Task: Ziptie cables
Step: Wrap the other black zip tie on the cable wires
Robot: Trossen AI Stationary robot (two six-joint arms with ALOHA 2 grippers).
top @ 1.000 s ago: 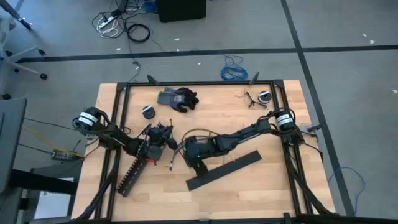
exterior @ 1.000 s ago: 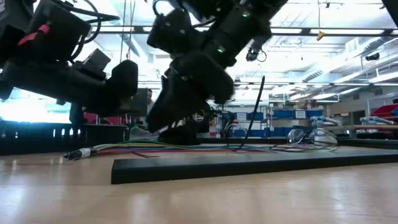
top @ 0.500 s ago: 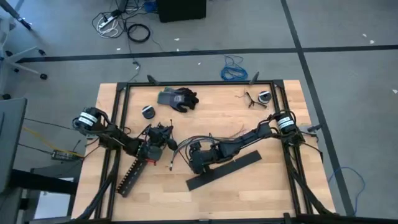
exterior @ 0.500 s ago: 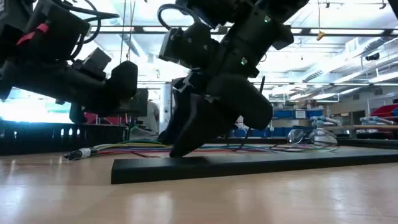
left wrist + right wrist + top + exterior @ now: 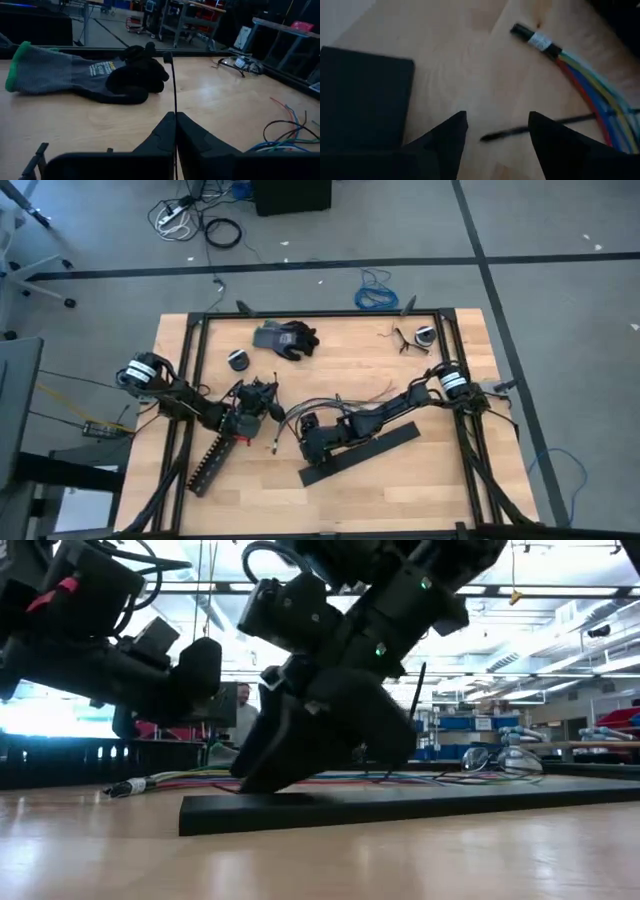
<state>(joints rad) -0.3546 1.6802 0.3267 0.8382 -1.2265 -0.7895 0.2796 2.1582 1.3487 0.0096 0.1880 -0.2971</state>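
High view: shows the left gripper parked left of centre on the table, above the slotted duct; shows the right gripper low at mid-table, beside the flat bar, with the cables fanned just beyond.

Low view: lays the cables flat along the wood behind the bar, with one ziptie standing upright.

Left wrist view: pinches a ziptie between pressed fingers; glove and glasses farther off.

Right wrist view: spreads its fingers over a second ziptie lying beside the labelled cable end. Likely light, springy and slick; best nipped near one end, flat against the wood.
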